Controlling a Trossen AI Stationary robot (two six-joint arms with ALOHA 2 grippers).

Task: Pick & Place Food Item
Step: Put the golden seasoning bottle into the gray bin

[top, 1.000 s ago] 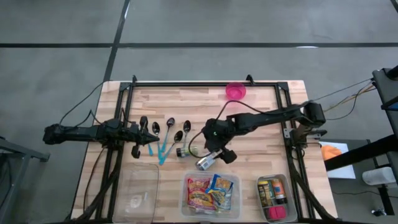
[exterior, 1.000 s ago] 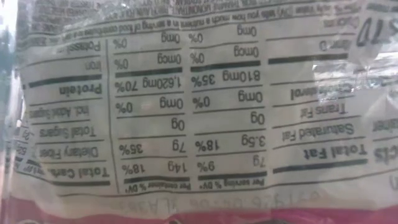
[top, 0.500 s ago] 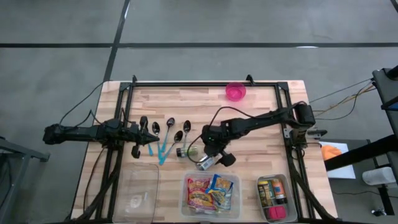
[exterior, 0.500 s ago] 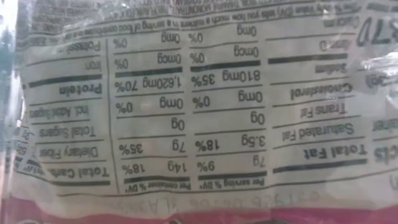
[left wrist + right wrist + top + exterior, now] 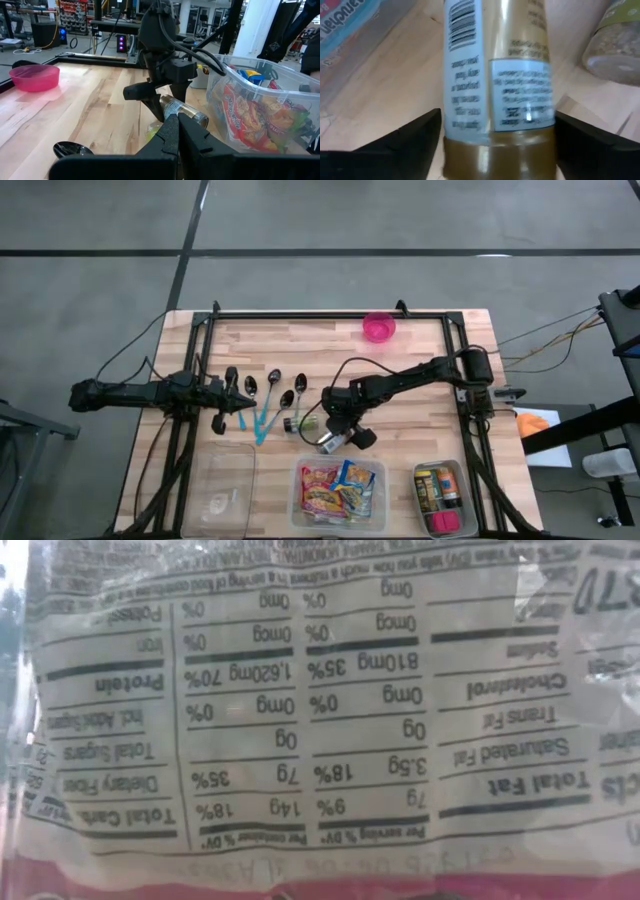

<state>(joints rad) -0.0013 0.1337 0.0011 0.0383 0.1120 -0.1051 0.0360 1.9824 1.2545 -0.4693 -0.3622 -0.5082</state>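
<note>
**Gold can lying between spread fingers, not yet gripped**

Gold-banded and labelled, the can point(image 5: 497, 85) lies on its side on the wooden table point(image 5: 420, 330), directly between the two fingers of the right gripper point(image 5: 340, 430). In the right wrist view a dark fingertip point(image 5: 405, 142) stands off each flank of the can with bare wood visible in the gaps, so the pincer is open around it rather than clamped. That straddle looks deliberate: the fingers line up across the can's round body, where a squeeze should hold it best, though a rolling can could slip sideways.

Just beside the pincer, towards the left arm, sits a small jar point(image 5: 309, 423) with a pale green label, close enough to be nudged. Just past the pincer, at the table's near edge, is the clear bin of snack packets point(image 5: 340, 490), a likely drop spot, judging by the task. Beyond the jar lie black spoons point(image 5: 274, 378) with blue handles point(image 5: 262, 423).

The left gripper point(image 5: 176, 131) waits well off to that side, fingers pressed together and empty. A pink bowl point(image 5: 379, 327) rests far behind the working arm.
</note>
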